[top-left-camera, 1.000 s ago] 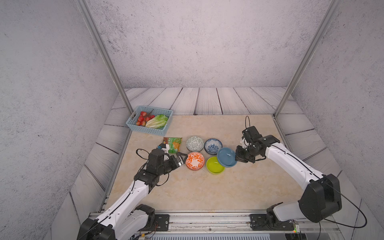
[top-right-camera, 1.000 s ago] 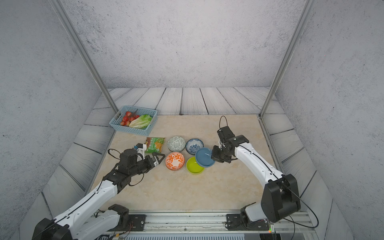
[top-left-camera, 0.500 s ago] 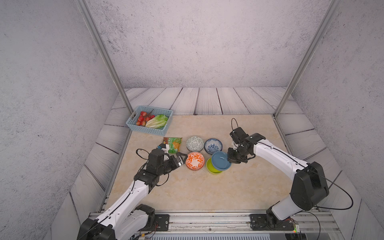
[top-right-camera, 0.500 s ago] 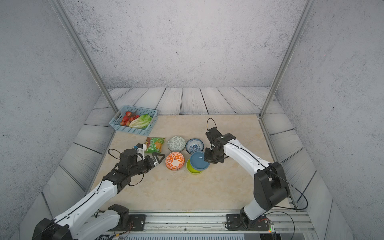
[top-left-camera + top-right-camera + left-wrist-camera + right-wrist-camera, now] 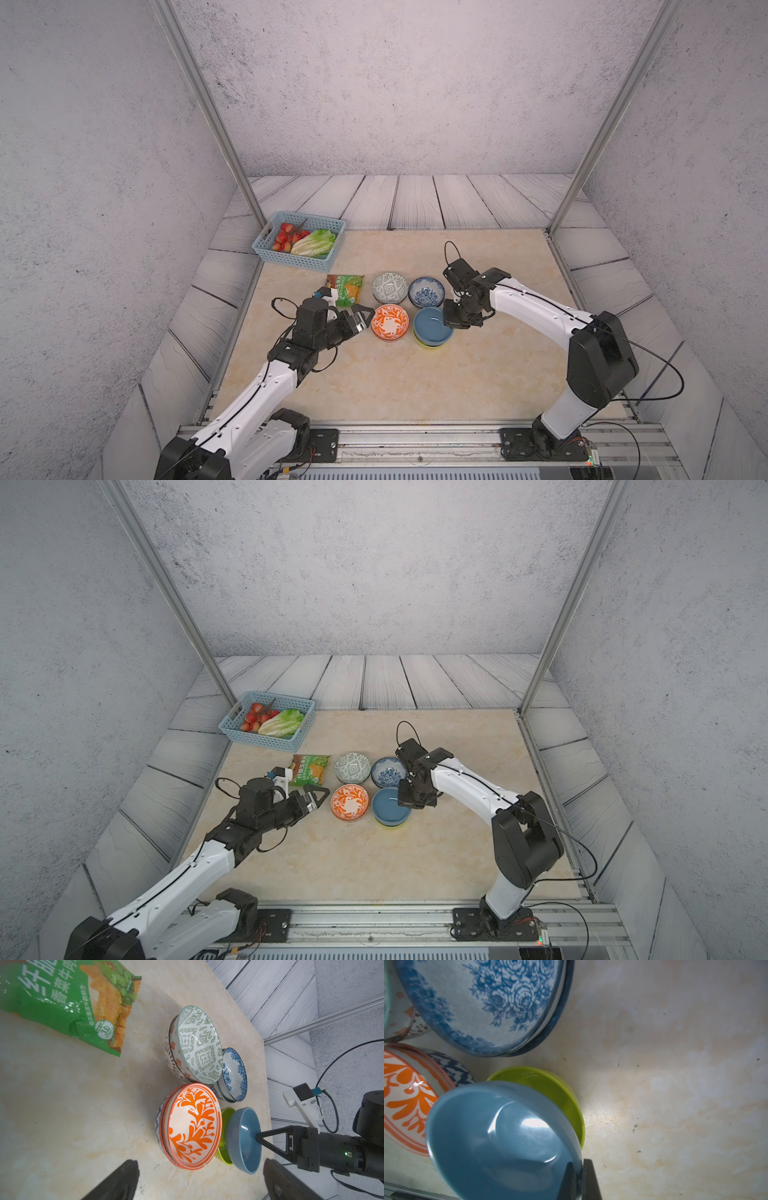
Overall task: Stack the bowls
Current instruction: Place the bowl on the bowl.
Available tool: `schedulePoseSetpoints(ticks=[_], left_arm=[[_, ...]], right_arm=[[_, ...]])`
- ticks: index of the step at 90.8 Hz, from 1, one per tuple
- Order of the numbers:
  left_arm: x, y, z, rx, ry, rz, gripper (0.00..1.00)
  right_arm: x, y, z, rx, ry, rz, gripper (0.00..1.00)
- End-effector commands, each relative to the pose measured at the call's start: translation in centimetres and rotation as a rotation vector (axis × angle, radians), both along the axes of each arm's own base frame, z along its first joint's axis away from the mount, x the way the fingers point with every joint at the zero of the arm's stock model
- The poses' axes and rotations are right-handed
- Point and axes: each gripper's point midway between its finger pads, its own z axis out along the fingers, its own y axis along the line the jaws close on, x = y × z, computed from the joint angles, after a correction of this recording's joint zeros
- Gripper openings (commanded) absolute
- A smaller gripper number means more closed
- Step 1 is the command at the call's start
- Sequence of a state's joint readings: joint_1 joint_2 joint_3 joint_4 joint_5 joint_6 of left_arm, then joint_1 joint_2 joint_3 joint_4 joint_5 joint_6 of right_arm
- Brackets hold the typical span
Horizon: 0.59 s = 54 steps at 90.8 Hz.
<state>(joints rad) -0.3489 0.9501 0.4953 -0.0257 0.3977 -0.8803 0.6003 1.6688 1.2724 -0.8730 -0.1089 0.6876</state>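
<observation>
The right gripper (image 5: 448,321) is clamped on the rim of the blue bowl (image 5: 432,329). In the right wrist view, 1 finger (image 5: 571,1180) lies inside the rim and 1 outside. The blue bowl is tilted, with its gripped side raised. Its low side sits down in the green bowl (image 5: 562,1095), though I cannot tell whether they touch.

The orange bowl (image 5: 389,326) stands just beside this pair, nested in another bowl. Behind are the grey-green bowl (image 5: 389,286), sitting in a white patterned one, and a flowered bowl (image 5: 426,291) nested in its twin. That makes 4 close pairs in a tight square.

The left gripper (image 5: 365,318) hangs with its jaws spread wide and holds nothing, just beside the orange bowl. A snack bag (image 5: 348,288) lies near it, and a basket (image 5: 291,261) stands at the far corner.

The table (image 5: 415,382) is bare toward the robot and past the right arm, and the bowls are well away from every edge.
</observation>
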Motion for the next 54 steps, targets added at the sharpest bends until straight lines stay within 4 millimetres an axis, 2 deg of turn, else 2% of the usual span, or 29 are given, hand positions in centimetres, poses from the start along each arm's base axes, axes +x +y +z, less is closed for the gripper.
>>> schedulePoseSetpoints(ticks=[1, 54], left_arm=[[0.4, 0.1, 0.8, -0.007, -0.015, 0.005, 1.00], [0.5, 0.2, 0.7, -0.013, -0.011, 0.010, 1.00]], right_arm=[[0.7, 0.1, 0.2, -0.017, -0.023, -0.013, 0.00], [0.8, 0.8, -1.1, -0.036, -0.015, -0.003, 0.00]])
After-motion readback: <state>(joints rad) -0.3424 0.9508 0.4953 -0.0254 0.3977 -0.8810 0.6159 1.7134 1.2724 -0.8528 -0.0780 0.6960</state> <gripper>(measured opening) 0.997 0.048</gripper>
